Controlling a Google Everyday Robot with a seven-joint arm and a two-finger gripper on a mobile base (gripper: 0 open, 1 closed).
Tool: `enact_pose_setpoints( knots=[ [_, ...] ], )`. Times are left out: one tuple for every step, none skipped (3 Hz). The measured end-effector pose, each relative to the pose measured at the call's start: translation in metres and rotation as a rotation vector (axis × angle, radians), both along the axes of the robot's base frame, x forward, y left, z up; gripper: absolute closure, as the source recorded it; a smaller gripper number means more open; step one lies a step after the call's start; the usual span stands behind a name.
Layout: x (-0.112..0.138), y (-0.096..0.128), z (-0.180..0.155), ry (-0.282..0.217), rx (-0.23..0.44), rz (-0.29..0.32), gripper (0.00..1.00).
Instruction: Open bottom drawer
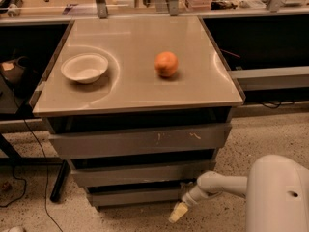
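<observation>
The arm reaches low so the tool (177, 212) hangs just beside the right end of the bottom drawer (135, 196), the narrowest front under the bench (130, 88), probably to catch an edge. Its setting I cannot tell; the drawer looks closed.

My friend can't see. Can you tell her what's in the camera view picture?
A white robot arm holds its tool low near the floor, by the right end of the bottom drawer, the lowest of three grey drawers under a table. On the table sit a white bowl and an orange.
</observation>
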State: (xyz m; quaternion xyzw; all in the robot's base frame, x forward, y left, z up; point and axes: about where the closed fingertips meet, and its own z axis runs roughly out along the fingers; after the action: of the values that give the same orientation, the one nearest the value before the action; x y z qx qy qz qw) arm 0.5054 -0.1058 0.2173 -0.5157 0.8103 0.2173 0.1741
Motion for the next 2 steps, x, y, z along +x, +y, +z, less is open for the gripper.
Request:
enact_pose_setpoints(
  knots=[
    [0.007, -0.005, -0.013, -0.014, -0.003, -0.003, 0.00],
    [0.021, -0.014, -0.022, -0.046, -0.005, 0.003, 0.00]
  ],
)
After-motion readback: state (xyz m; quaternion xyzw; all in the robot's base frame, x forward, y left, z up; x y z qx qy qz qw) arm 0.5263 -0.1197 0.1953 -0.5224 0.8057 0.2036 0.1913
